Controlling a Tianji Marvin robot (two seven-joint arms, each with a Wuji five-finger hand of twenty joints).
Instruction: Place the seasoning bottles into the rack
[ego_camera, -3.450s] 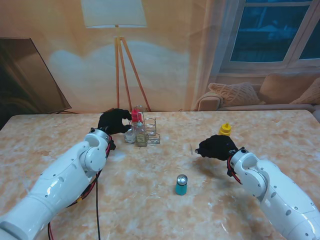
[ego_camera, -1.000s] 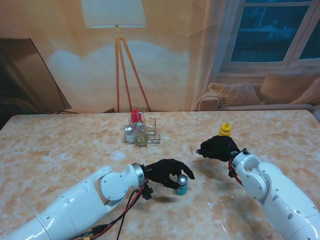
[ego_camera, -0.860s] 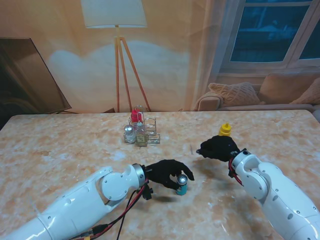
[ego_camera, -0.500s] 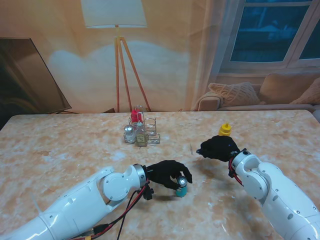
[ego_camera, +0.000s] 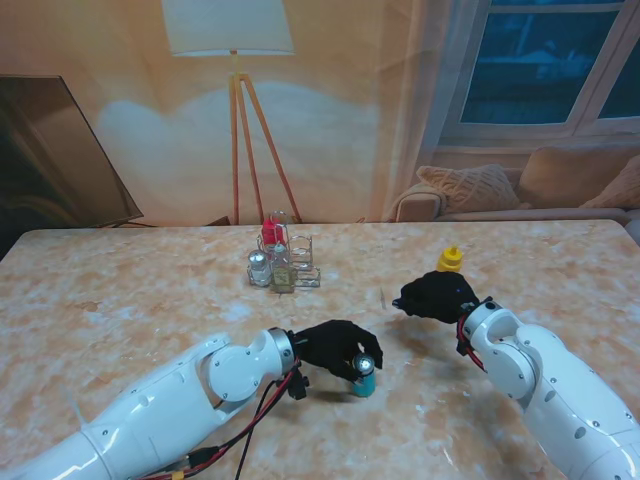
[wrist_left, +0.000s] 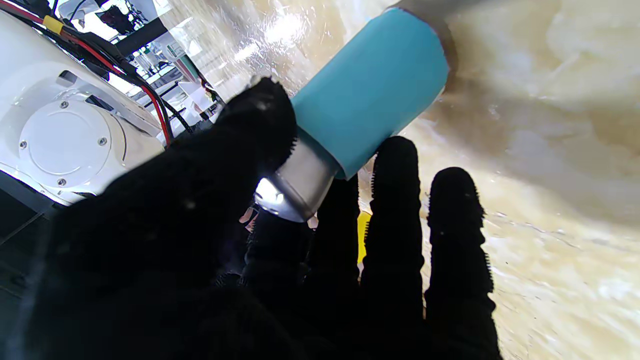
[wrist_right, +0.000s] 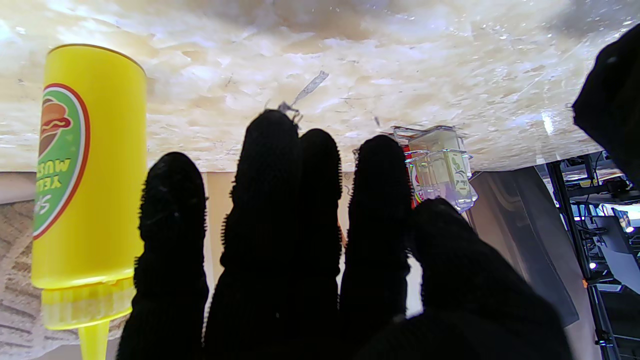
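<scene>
A teal bottle with a silver cap (ego_camera: 365, 377) stands in the middle of the table, leaning slightly. My left hand (ego_camera: 333, 347) is closing on its cap. In the left wrist view the thumb (wrist_left: 250, 130) is on one side of the teal bottle (wrist_left: 370, 95) and the fingers are on the other. The clear rack (ego_camera: 285, 262) stands farther from me and holds a red-capped bottle (ego_camera: 270, 235), a silver-capped shaker (ego_camera: 259, 268) and a small jar. A yellow mustard bottle (ego_camera: 450, 260) stands just beyond my right hand (ego_camera: 435, 295), which is open and holds nothing.
In the right wrist view the mustard bottle (wrist_right: 85, 175) is beside the fingers (wrist_right: 280, 200) without touching them, and the rack (wrist_right: 440, 170) shows beyond. A floor lamp (ego_camera: 235, 60) and a sofa stand behind the table's far edge.
My left hand left the rack and came to the teal bottle, and is closing its fingers over the cap. The bottle now leans a little. The right hand has stayed put.
</scene>
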